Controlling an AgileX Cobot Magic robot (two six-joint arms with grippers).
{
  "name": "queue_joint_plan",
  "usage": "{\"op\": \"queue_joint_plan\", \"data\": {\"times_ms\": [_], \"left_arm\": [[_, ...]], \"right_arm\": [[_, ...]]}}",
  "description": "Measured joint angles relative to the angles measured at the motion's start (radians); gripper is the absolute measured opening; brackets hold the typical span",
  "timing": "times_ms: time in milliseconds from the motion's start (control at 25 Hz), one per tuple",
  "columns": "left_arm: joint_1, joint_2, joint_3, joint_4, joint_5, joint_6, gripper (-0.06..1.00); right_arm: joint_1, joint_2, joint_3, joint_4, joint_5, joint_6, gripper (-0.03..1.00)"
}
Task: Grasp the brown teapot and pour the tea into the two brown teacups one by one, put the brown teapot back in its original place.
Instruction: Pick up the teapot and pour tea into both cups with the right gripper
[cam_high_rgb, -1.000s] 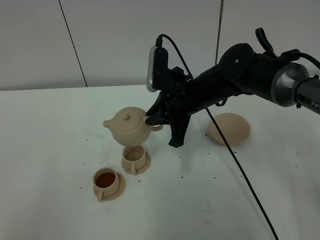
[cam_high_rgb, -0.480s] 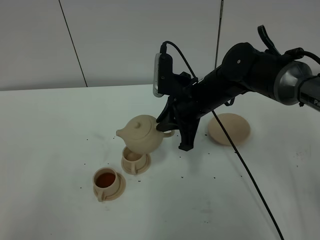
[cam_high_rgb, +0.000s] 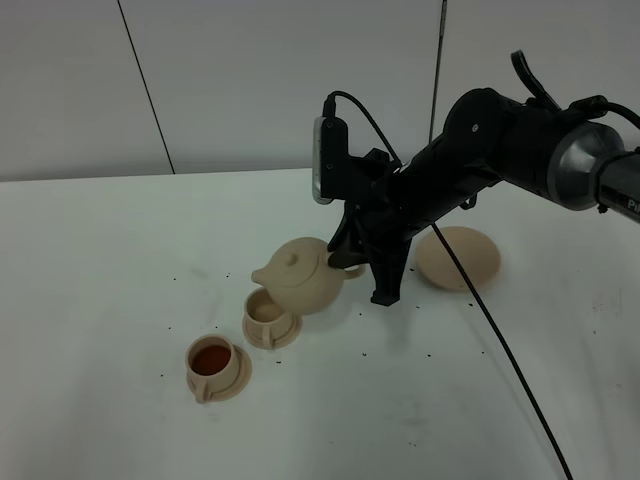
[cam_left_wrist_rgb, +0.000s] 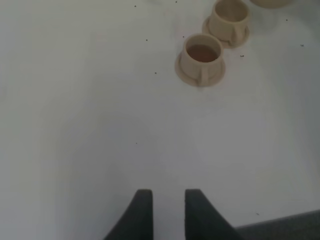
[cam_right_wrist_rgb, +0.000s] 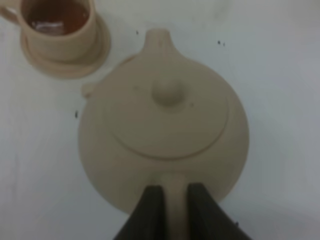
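Right end effector (cam_high_rgb: 345, 262), clamped on brown teapot (cam_high_rgb: 303, 287) handle, has lowered it; spout now tips over empty teacup (cam_high_rgb: 268, 312), pot at its 1 o'clock. Second pour starting; other teacup (cam_high_rgb: 212, 362) already full.

one brown teapot (cam_high_rgb: 302, 278). two brown teacups (cam_high_rgb: 266, 310), on two small saucers (cam_high_rgb: 238, 380). one wider saucer (cam_high_rgb: 458, 257), at three o'clock from the teapot.
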Motion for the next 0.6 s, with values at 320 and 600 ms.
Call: {"op": "queue_joint_plan", "data": {"times_ms": [320, 600], "left_arm": [[0.0, 0.0, 0.0, 0.0, 0.0, 0.0, 0.23], [0.0, 0.0, 0.0, 0.0, 0.0, 0.0, 0.23]], "right_arm": [[0.0, -0.005, 0.0, -0.087, 0.003, 0.028, 0.1], [0.0, -0.018, 0.0, -0.135, 0.003, 0.047, 0.1]]}}
